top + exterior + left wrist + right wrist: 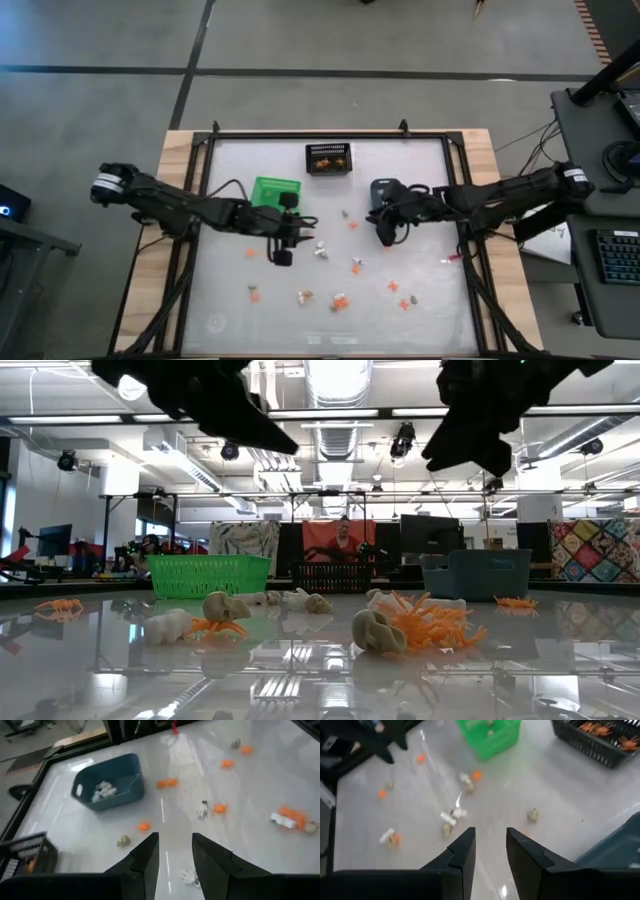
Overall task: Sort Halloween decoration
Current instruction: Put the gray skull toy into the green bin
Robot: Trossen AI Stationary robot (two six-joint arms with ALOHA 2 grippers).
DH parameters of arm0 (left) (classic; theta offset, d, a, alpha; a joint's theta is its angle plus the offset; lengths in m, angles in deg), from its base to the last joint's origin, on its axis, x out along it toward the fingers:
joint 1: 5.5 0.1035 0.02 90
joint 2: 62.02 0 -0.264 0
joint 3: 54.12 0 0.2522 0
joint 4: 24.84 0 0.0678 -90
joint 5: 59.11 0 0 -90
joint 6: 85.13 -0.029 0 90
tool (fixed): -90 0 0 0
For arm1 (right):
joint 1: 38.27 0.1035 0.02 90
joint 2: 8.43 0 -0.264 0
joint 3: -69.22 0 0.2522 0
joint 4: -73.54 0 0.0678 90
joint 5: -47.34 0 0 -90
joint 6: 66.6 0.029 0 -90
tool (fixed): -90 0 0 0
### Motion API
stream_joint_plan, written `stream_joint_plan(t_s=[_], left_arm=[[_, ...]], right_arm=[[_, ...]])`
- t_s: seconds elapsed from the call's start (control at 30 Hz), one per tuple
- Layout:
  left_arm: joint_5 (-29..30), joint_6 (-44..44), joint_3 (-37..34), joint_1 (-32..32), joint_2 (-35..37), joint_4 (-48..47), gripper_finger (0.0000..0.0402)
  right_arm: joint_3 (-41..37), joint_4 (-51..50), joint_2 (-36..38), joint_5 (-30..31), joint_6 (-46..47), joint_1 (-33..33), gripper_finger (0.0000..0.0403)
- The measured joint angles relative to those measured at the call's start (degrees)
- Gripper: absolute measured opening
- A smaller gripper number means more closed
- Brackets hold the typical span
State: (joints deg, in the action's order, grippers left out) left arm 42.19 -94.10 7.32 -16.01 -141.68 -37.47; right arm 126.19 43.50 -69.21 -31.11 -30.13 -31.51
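Both my claws hang spread and empty: left claw (283, 250), right claw (386, 233). Tiny orange, white and tan plastic Halloween trinkets (341, 300) lie scattered across the glossy white counter (430, 310). I'm between picks; next, drop onto one trinket.

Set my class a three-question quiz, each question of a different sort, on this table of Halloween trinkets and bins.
1. True or false: the black mesh bin holds orange trinkets.
2. The green bin lies nearest which gripper: A) left gripper, B) right gripper?
3. Fill in: the white trinkets lie in the ___ bin.

Key: 1 true. 2 A. 3 blue-grey. Both grippers hang empty above the table, fingers apart.
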Motion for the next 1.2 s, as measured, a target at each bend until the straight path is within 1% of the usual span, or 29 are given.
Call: stream_joint_plan(t_s=[0.1,0.2,0.3,0.37,0.57,0.63,0.77,0.9,1.0,1.1,1.2], left_arm=[[-3.97,-4.11,2.83,2.34,-2.67,-1.40,0.0100],[-9.22,-8.97,4.50,5.22,-4.87,-2.26,0.0100],[-14.25,-13.15,5.84,8.24,-6.71,-2.09,0.0100],[-16.35,-14.95,6.86,10.26,-8.00,-1.65,0.0100],[-18.85,-15.93,8.85,15.64,-13.35,2.41,0.0100],[-21.47,-16.42,9.48,17.15,-15.50,3.48,0.0100],[-26.24,-16.90,11.72,19.66,-20.30,3.81,0.0100],[-28.63,-17.38,14.56,21.35,-24.63,3.80,0.0100],[-28.83,-17.86,16.64,22.06,-27.15,3.80,0.0105],[-28.86,-19.01,17.97,22.66,-28.94,3.78,0.0122],[-28.88,-19.55,18.49,23.21,-30.12,3.65,0.0147]], right_arm=[[0.11,-2.34,0.03,-0.02,-0.02,1.57,0.0100],[-0.10,-3.24,0.04,0.01,-0.27,2.68,0.0100],[-0.40,-3.53,0.05,0.02,-1.81,3.42,0.0100],[-0.40,-3.27,0.04,0.01,-3.45,3.55,0.0100],[-0.46,-2.29,0.03,2.52,-6.15,3.48,0.0100],[-0.50,-2.12,0.03,3.49,-6.55,3.49,0.0100],[-0.57,-1.15,0.03,3.55,-7.00,3.48,0.0100],[-0.74,-0.94,0.03,4.98,-7.06,3.49,0.0100],[-1.11,-0.93,0.03,5.08,-7.04,3.48,0.0100],[-1.33,-0.62,0.03,5.11,-6.68,3.48,0.0100],[-1.60,-0.01,0.01,5.10,-6.49,3.48,0.0100]])
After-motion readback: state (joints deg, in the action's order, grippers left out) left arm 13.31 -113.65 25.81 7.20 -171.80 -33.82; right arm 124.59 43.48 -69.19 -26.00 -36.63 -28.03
